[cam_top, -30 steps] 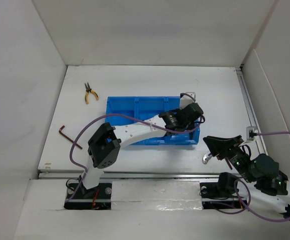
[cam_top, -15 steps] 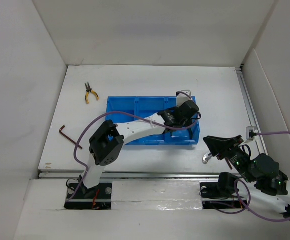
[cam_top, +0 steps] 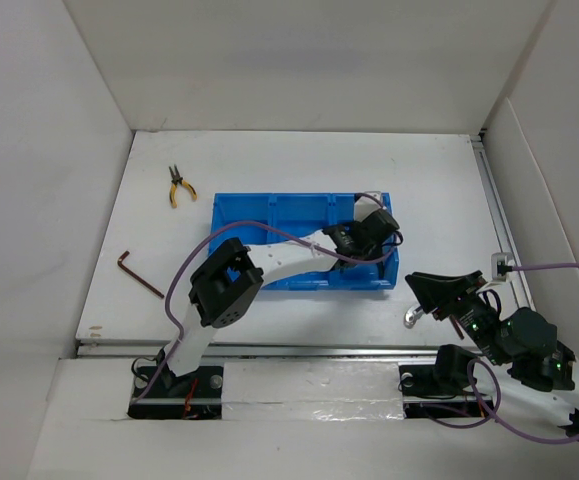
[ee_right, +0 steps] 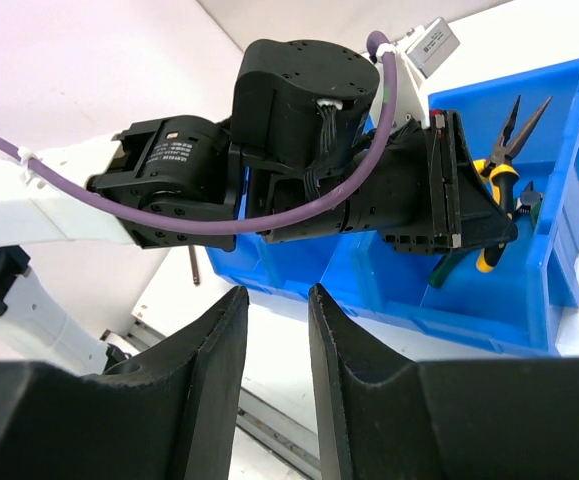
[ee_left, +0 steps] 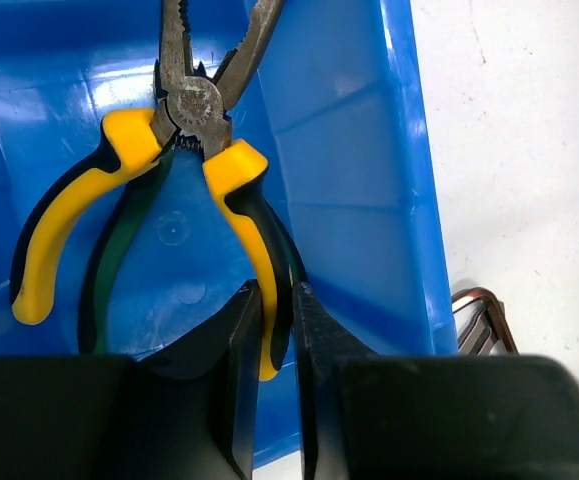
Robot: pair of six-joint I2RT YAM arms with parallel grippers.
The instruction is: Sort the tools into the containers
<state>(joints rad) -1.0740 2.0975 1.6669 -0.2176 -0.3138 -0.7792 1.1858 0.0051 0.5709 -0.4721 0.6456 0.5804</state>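
Observation:
The blue three-compartment tray (cam_top: 269, 215) lies mid-table. My left gripper (cam_top: 373, 236) reaches down into its right compartment. In the left wrist view the left gripper (ee_left: 277, 300) is shut on one handle of the yellow-handled pliers (ee_left: 237, 170), which rest against the tray wall (ee_left: 369, 150). Dark green-handled pliers (ee_left: 119, 250) lie under them. My right gripper (cam_top: 421, 290) is open and empty, high over the table right of the tray; it also shows in the right wrist view (ee_right: 277, 300), facing the tray (ee_right: 389, 290).
Small yellow-handled pliers (cam_top: 176, 187) lie at the far left of the table. An L-shaped hex key (cam_top: 137, 272) lies at the near left. A small silver piece (cam_top: 410, 318) lies by the right arm. White walls enclose the table.
My left wrist has sunk a little lower into the tray's right compartment with the pliers, and its elbow has swung right. The right arm has not moved.

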